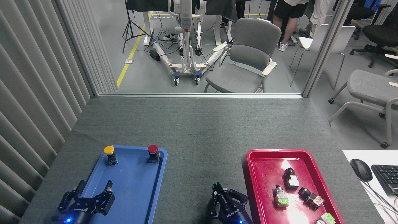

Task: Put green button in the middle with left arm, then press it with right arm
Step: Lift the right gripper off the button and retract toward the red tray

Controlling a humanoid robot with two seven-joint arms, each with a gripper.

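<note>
The right tool (pixel 221 193) sits low at the near edge of the desk (pixel 199 124), directly over the green button (pixel 215 187). Only a sliver of the green cap shows past its fingertips. Its dark fingers look drawn close together, but from this angle I cannot tell whether they are shut or slightly parted. The button stands on the bare desk surface between the two trays, nearer the red one, so the placing step looks done and the press appears to be under way; whether the cap is actually pushed down cannot be seen.

The left tool (pixel 93 190) hovers over the near part of the blue tray (pixel 133 193), fingers spread and holding nothing, well apart from the green button.

On the far rim side of the blue tray stand the yellow button (pixel 109 153) and the red button (pixel 153 152), both upright and untouched. To the right, the red tray (pixel 264 158) lies just beside the right tool and holds several loose switch parts (pixel 290 179). Its left wall is the closest obstacle should the tool drift right. Nothing else crowds the middle of the desk. A mouse (pixel 360 169) and a keyboard (pixel 387 177) lie at the far right, clear of the work.
</note>
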